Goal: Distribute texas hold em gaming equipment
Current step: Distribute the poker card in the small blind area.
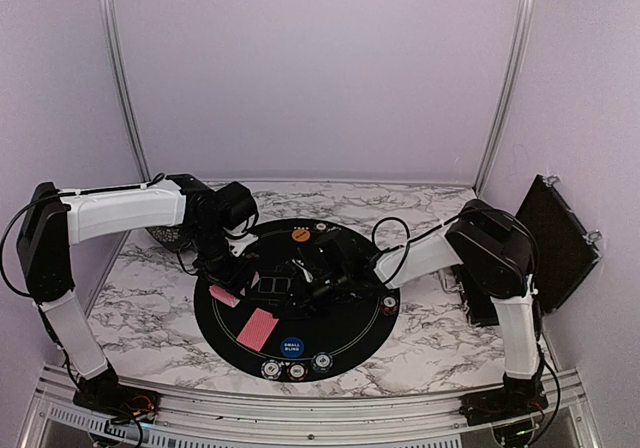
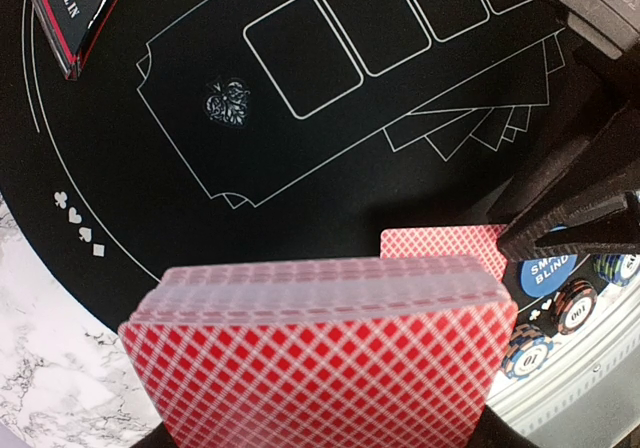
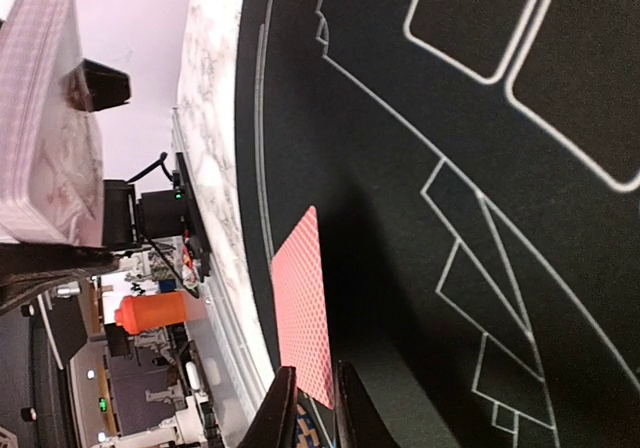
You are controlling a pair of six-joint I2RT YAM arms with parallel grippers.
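My left gripper [image 2: 322, 413] is shut on a thick deck of red-backed cards [image 2: 320, 368], held over the left side of the round black mat [image 1: 345, 340]; the deck [image 1: 222, 294] also shows from above. One red-backed card [image 1: 257, 328] lies face down on the mat near the front. My right gripper [image 3: 318, 410] is at that card's [image 3: 303, 308] near end, its jaws a narrow gap apart. A blue small-blind button [image 1: 291, 346] and three chips [image 1: 297, 371] sit at the mat's front edge. An orange button [image 1: 300, 235] lies at the back. The black all-in marker [image 2: 75, 8] lies on the mat.
A black chip case [image 1: 555, 230] leans against the right wall. More chips [image 1: 389, 306] sit at the mat's right rim. A dark round object [image 1: 165, 238] lies behind the left arm. Marble table [image 1: 150, 298] surrounds the mat, with a metal rail [image 1: 300, 408] along the near edge.
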